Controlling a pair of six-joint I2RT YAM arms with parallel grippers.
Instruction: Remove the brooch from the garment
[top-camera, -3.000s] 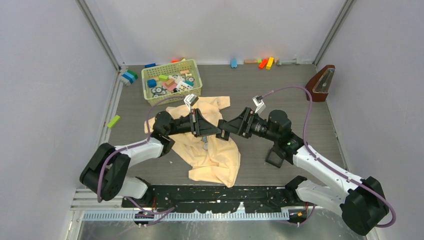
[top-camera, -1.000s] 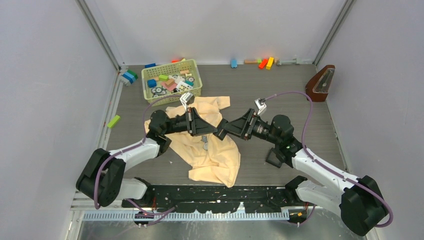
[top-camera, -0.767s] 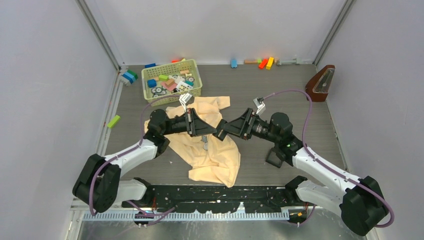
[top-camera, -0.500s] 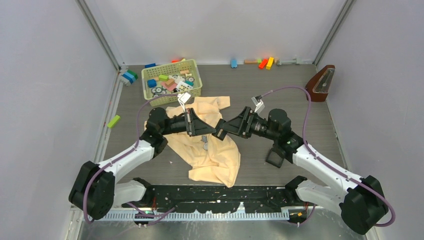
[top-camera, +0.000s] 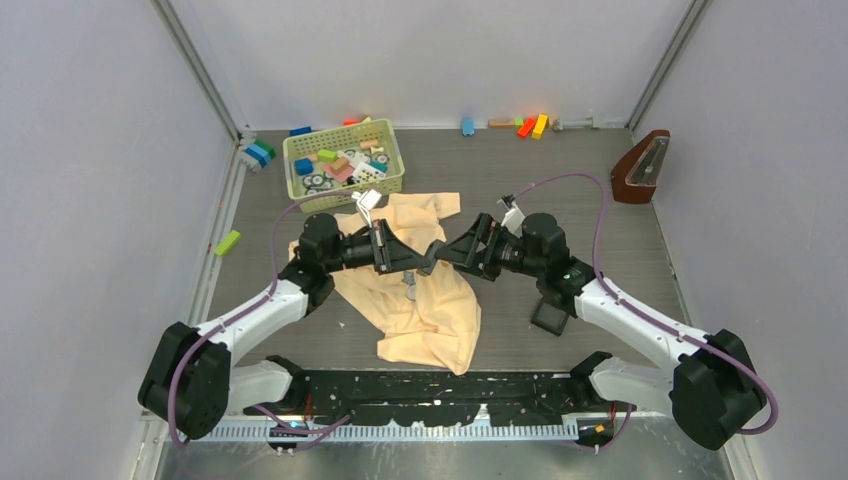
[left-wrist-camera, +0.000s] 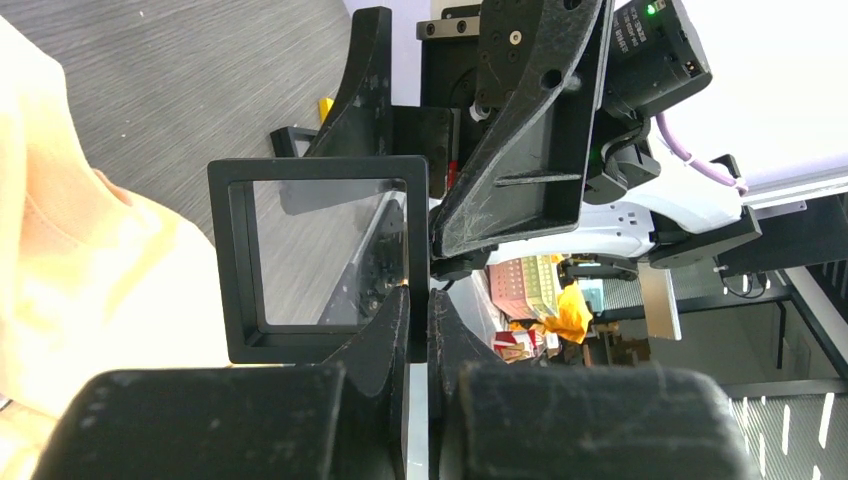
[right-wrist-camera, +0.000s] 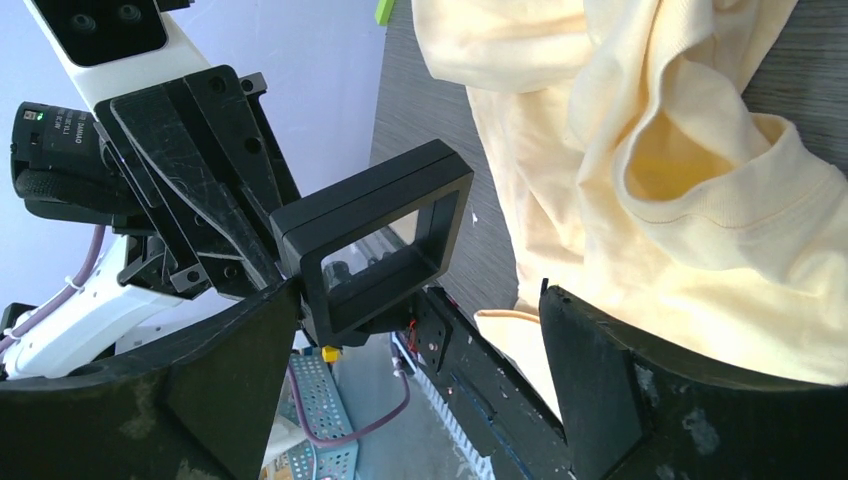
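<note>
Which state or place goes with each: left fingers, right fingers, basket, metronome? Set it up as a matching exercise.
1 left fingers
2 right fingers
3 green basket
4 metronome

A far right of the table
B spread open
C holds toy blocks
D shut on the black square frame

Pairs: 1-D, 2-B, 3-C, 4-A

R gripper (right-wrist-camera: 418, 300): jaws wide apart.
Blk frame (right-wrist-camera: 375, 245): clear window, edge in L gripper (right-wrist-camera: 272, 245).
Garment (right-wrist-camera: 620, 150): pale yellow, rumpled.
</note>
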